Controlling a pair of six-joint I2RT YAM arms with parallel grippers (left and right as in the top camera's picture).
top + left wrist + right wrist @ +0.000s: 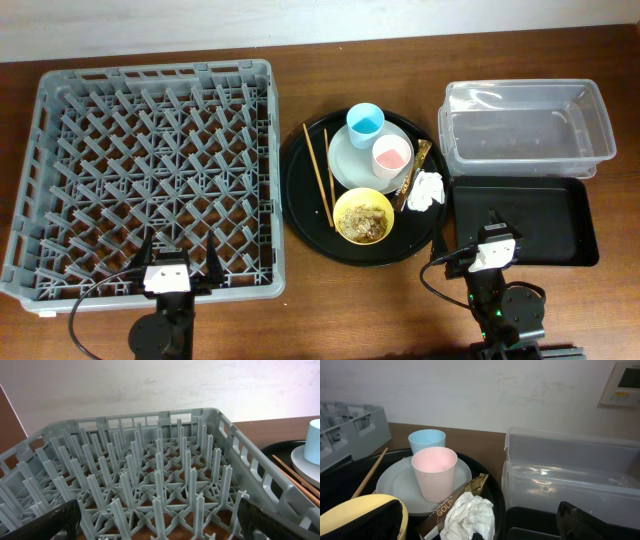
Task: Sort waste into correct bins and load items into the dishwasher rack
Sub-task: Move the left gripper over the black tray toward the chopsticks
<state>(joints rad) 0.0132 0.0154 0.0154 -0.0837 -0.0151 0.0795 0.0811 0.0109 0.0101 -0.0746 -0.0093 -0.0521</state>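
Note:
The grey dishwasher rack (150, 170) fills the left side and holds nothing. On the round black tray (300, 200) lie two chopsticks (320, 172), a pale grey plate (350, 160) with a blue cup (365, 124) and a pink cup (391, 155), a yellow bowl (363, 216) of beige scraps, a brown-and-gold wrapper (417, 165) and a white napkin (428, 190). The clear tub (525, 128) and black rectangular tray (520, 222) are at the right. My left gripper (180, 262) is open at the rack's front edge. My right gripper (470, 245) is open near the napkin (468, 516).
In the right wrist view the pink cup (434, 472) stands before the blue cup (427, 440) on the plate (395, 482), with the wrapper (455, 502) beside the clear tub (570, 472). The left wrist view shows rack pegs (160, 475).

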